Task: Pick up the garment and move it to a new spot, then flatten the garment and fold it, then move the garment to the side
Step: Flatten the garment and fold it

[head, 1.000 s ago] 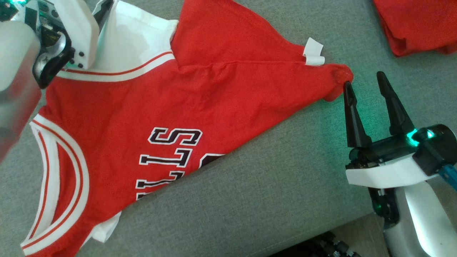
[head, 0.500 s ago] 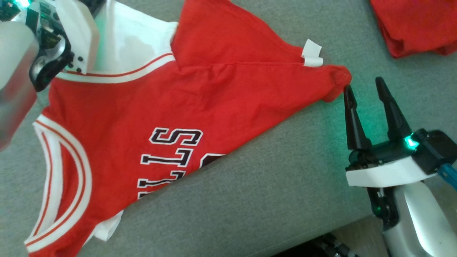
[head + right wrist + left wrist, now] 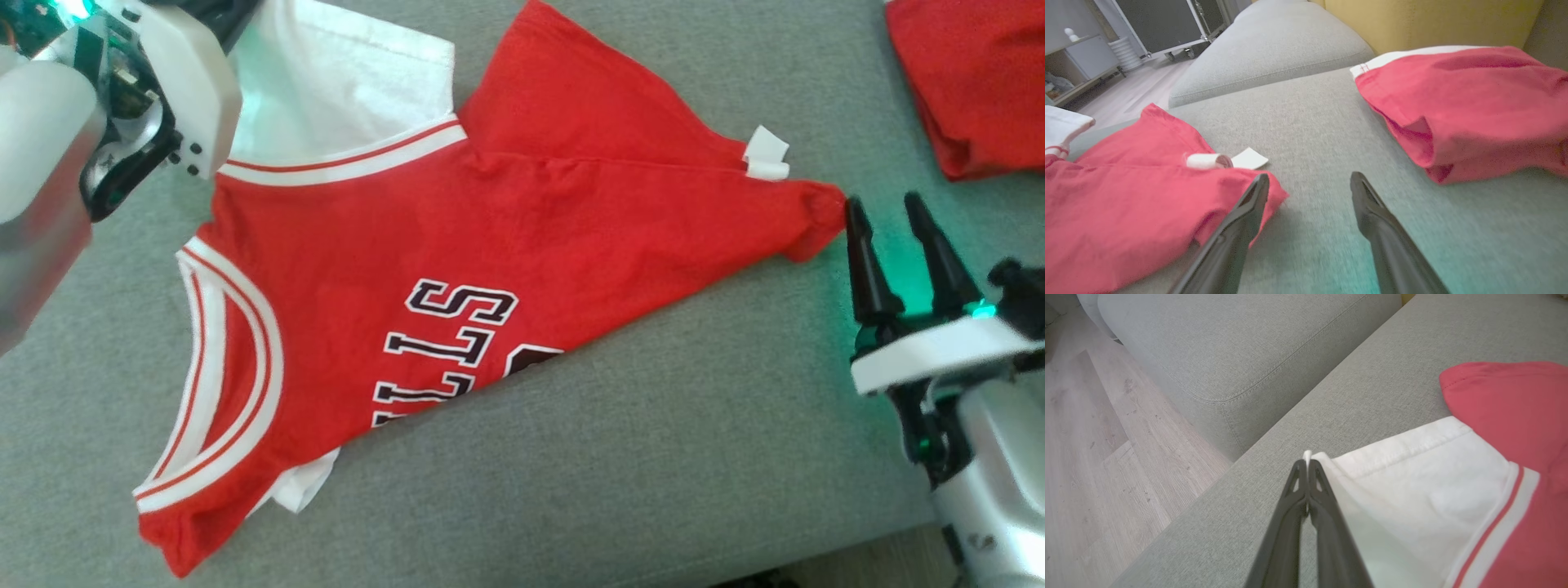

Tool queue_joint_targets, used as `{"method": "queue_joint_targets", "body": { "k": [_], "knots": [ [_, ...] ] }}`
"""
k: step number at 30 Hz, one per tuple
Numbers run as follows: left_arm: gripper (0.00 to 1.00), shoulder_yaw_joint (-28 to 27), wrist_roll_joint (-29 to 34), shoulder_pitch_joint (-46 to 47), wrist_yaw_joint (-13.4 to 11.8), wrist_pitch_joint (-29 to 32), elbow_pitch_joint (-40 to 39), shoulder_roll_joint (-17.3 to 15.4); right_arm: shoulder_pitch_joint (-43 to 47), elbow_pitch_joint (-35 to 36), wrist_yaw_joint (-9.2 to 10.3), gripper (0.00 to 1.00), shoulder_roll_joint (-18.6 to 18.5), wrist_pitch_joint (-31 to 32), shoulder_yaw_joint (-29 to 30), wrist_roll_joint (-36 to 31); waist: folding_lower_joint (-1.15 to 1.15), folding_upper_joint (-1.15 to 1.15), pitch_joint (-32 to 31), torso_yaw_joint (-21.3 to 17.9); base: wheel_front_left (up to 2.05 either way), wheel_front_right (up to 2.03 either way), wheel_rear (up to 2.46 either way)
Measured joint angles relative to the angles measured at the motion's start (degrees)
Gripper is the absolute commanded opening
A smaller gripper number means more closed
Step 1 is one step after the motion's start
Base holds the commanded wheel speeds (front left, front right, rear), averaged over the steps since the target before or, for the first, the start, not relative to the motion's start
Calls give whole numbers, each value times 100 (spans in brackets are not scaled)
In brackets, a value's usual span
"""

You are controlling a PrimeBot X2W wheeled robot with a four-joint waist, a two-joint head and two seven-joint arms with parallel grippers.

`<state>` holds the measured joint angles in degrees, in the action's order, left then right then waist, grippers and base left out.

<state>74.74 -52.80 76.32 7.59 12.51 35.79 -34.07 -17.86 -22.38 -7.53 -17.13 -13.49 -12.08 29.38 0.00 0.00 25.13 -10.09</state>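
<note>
The garment (image 3: 506, 245) is a red jersey with white trim and dark lettering, lying partly folded on the grey sofa seat (image 3: 653, 457). In the left wrist view my left gripper (image 3: 1306, 462) is shut on the corner of the garment's white panel (image 3: 1433, 486). Its white housing (image 3: 163, 73) sits at the head view's top left. My right gripper (image 3: 886, 211) stands open just right of the garment's red corner. Its left finger (image 3: 1249, 204) touches that corner (image 3: 1126, 192), and nothing lies between the fingers.
A second red cloth (image 3: 971, 82) lies bunched at the far right, also in the right wrist view (image 3: 1474, 106). A white label (image 3: 767, 155) curls near the red corner. The sofa's front edge runs at lower right. Wooden floor (image 3: 1098, 457) lies beyond the seat's end.
My left gripper has closed on the white corner of the garment. The head camera has shifted, so the whole scene sits further right. The right gripper stays open by the red corner.
</note>
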Motion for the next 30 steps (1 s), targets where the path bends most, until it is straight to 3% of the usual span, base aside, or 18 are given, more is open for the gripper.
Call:
{"method": "queue_joint_targets", "body": {
  "k": [8,9,11,12,13,14,15,23,30],
  "knots": [
    [0,75,-9,0,0,-52,-79,12,-269,-261,0,100,-305,275,-554,680,0,0,-35,184,0,0,0],
    [0,82,-9,0,0,-57,-79,13,-270,-283,0,93,-338,276,-602,738,0,0,-29,201,0,0,0],
    [0,91,-9,0,0,-68,-78,14,-284,-319,0,47,-370,274,-650,823,0,0,-22,229,0,0,0],
    [0,92,-9,0,0,-93,-78,14,-299,-334,0,34,-383,271,-679,859,0,0,-20,241,0,0,0],
    [0,92,-9,0,0,-98,-78,14,-318,-339,0,34,-398,264,-717,891,0,0,-19,251,0,0,0],
    [0,92,-9,0,0,-98,-79,14,-339,-344,0,25,-417,244,-755,909,0,0,-17,260,0,0,0],
    [0,93,-9,0,0,-98,-79,14,-365,-348,0,3,-438,230,-777,932,0,0,-14,270,0,0,0],
    [0,101,-9,-4,1,-379,-59,14,-421,-381,0,0,-608,91,-866,1051,0,0,-118,334,0,0,0],
    [0,93,100,-25,1,-1444,49,5,-526,30,0,0,-994,-32,-513,805,0,0,-514,429,0,0,0]
  ]
}}
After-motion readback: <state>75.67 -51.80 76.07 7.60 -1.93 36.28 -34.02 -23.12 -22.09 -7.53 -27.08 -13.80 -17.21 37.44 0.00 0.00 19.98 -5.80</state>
